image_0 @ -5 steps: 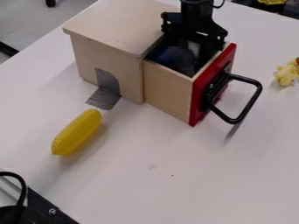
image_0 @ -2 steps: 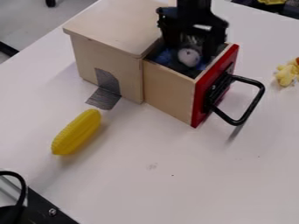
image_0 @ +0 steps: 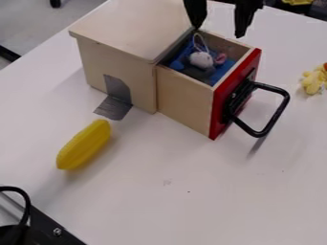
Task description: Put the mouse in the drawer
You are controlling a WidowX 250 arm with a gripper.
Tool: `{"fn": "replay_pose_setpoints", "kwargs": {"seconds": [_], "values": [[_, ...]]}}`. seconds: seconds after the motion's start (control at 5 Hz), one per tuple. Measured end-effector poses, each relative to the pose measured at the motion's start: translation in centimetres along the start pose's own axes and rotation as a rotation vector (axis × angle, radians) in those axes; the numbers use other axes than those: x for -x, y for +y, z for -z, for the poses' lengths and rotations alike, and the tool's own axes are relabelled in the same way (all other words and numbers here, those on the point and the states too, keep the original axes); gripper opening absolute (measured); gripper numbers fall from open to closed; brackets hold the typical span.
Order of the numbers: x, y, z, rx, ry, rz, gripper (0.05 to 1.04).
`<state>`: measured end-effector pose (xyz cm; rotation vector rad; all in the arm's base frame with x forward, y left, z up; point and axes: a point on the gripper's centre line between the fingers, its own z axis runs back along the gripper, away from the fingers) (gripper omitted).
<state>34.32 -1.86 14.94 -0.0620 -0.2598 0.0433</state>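
At the top edge of the view my gripper hangs above the back of the pulled-out drawer, open, its two black fingers wide apart with nothing between them. The drawer has plain wooden sides, a red front and a black handle, and it juts from the right side of the wooden box. Inside it lies the mouse, grey-white with a pink ear and a thin looped tail, on top of blue and dark soft stuff. The mouse and the gripper are apart.
The wooden box stands at the upper left with grey tape on its front. A yellow corn cob lies in front of it. A yellow plush toy sits at the right edge, and black equipment occupies the lower left corner.
My gripper has risen out of the drawer toward the top edge, and its fingers have spread, leaving the mouse inside. The drawer shifted very slightly to the right early on.
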Motion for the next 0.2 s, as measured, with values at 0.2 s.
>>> {"fn": "replay_pose_setpoints", "kwargs": {"seconds": [0.2], "values": [[-0.08,0.18,-0.17,-0.012,0.001,0.011,0.998]]}}
